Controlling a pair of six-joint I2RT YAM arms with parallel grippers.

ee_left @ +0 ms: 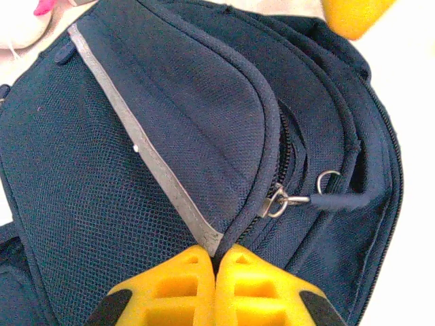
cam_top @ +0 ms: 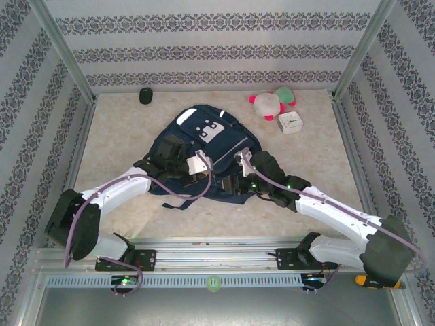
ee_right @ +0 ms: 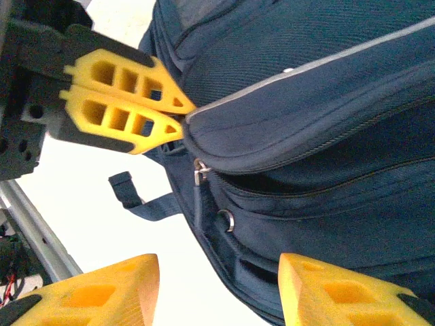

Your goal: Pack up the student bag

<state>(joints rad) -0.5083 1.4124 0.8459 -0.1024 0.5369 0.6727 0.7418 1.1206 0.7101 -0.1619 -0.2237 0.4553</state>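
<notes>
The navy student bag [cam_top: 204, 139] lies flat in the middle of the table, and both arms reach over its near end. My left gripper [ee_left: 217, 252] is shut on the corner of a front flap, where the grey stripe [ee_left: 146, 153] ends. That same gripper [ee_right: 185, 117] shows pinching the flap edge in the right wrist view. A metal zip pull [ee_left: 280, 202] with a dark tab sits just right of the pinch. My right gripper [ee_right: 217, 288] is open, its yellow fingers [ee_right: 343, 288] spread to either side of the bag's edge below the zip pull [ee_right: 199, 173].
A pink, white and green plush toy [cam_top: 272, 102] and a white cube clock [cam_top: 290, 122] sit at the back right. A small black object [cam_top: 145, 96] is at the back left. Patterned walls and metal posts enclose the table.
</notes>
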